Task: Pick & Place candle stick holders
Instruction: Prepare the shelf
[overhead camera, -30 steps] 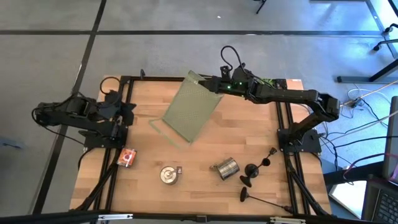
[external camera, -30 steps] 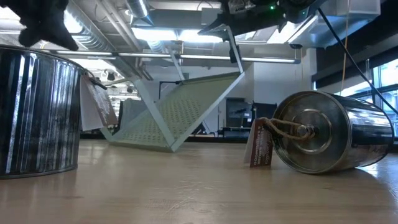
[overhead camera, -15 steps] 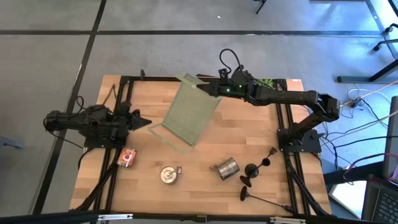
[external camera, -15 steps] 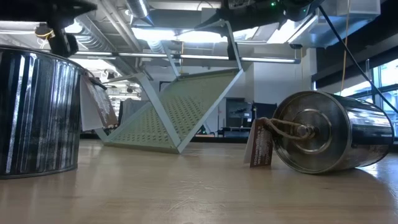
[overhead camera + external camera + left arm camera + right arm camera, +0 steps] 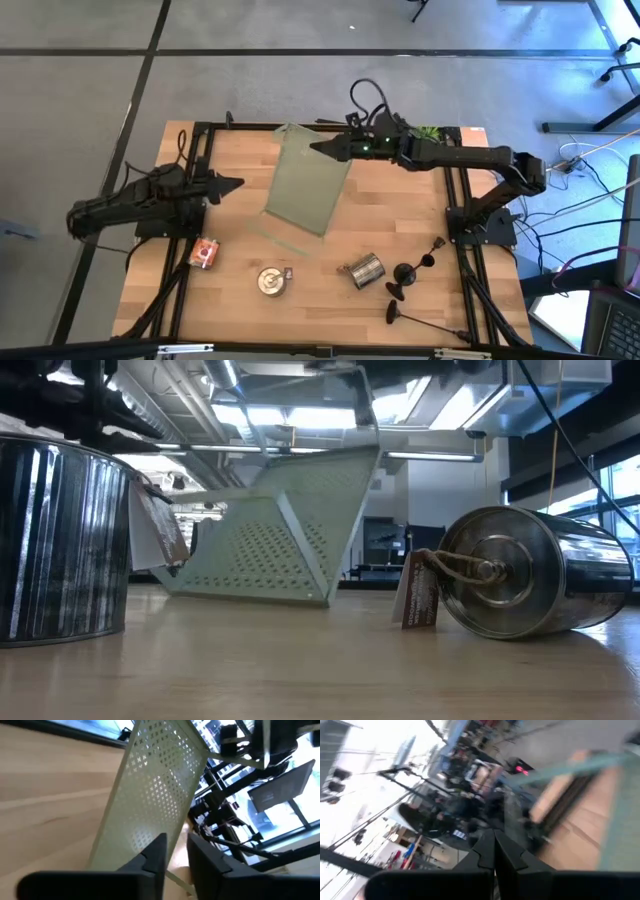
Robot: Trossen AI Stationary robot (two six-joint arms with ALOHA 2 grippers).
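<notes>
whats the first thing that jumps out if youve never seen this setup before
The pale green perforated tray stands out first: the right gripper holds its far edge up, so it stands tilted mid-table on its near edge. The left gripper points at it from the left, apart from it. The black candle stick holders lie toppled near the right front corner, beside a silver can.
</notes>
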